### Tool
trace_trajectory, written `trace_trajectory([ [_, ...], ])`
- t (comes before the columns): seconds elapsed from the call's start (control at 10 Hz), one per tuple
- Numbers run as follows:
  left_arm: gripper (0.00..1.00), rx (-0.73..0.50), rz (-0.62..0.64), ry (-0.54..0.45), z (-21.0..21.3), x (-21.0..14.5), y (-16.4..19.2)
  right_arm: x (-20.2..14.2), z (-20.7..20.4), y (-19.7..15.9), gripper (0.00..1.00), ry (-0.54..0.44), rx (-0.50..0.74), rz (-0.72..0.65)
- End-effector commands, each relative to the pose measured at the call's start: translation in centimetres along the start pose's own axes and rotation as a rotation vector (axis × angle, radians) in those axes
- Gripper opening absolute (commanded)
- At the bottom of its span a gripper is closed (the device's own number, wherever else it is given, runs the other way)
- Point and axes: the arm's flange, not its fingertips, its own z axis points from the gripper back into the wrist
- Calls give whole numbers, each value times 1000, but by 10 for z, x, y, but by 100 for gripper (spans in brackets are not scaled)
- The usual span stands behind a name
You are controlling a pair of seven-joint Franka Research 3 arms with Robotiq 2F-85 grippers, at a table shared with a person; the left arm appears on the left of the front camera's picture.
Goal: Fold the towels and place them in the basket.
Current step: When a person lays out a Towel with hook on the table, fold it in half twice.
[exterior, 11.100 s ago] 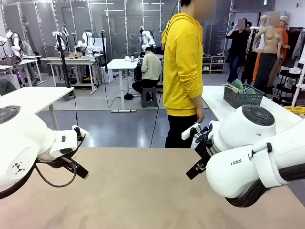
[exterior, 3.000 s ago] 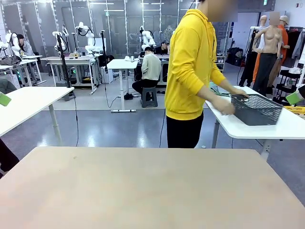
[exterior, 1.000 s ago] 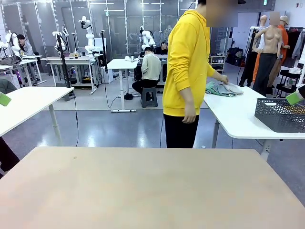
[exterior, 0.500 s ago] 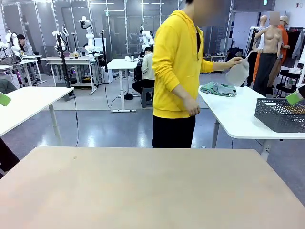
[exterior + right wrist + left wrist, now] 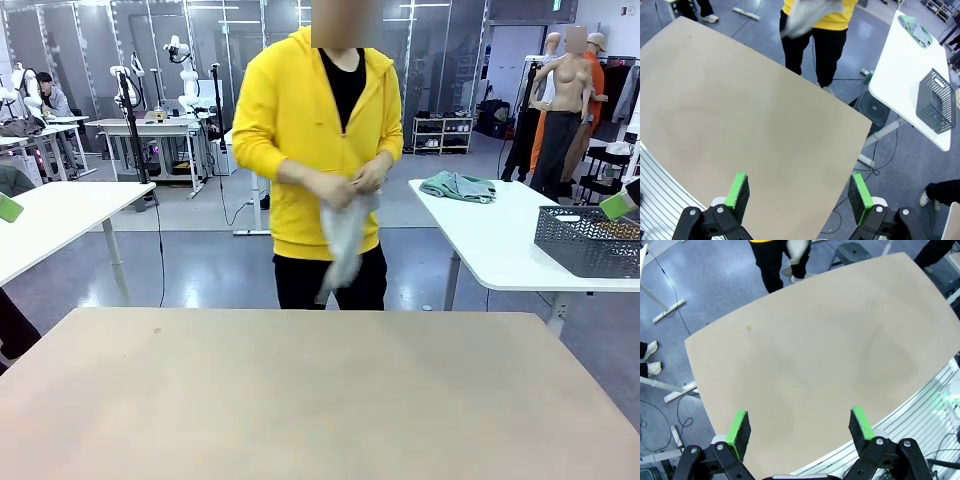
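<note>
Turned tableward, the person now grips a towel; basket contents unclear; left hand, right hand both released.

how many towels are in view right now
2. One pale towel hangs from the person's hands; one greenish towel lies bunched on the white side table, possibly hiding another.

A white side table stands beyond the beige table

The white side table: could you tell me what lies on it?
A crumpled greenish towel at its far end and the dark mesh basket nearer; its walls hide whatever it holds.
</note>
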Motion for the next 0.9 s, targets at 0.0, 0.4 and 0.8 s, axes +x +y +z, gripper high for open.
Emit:
trace_trajectory([
  [0.0, 100, 0, 1, 1, 0, 0, 0, 1, 0, 0, 100, -5, -1, 2],
  [0.4, 100, 0, 1, 1, 0, 0, 0, 1, 0, 0, 100, -5, -1, 2],
  [0.8, 100, 0, 1, 1, 0, 0, 0, 1, 0, 0, 100, -5, -1, 2],
])
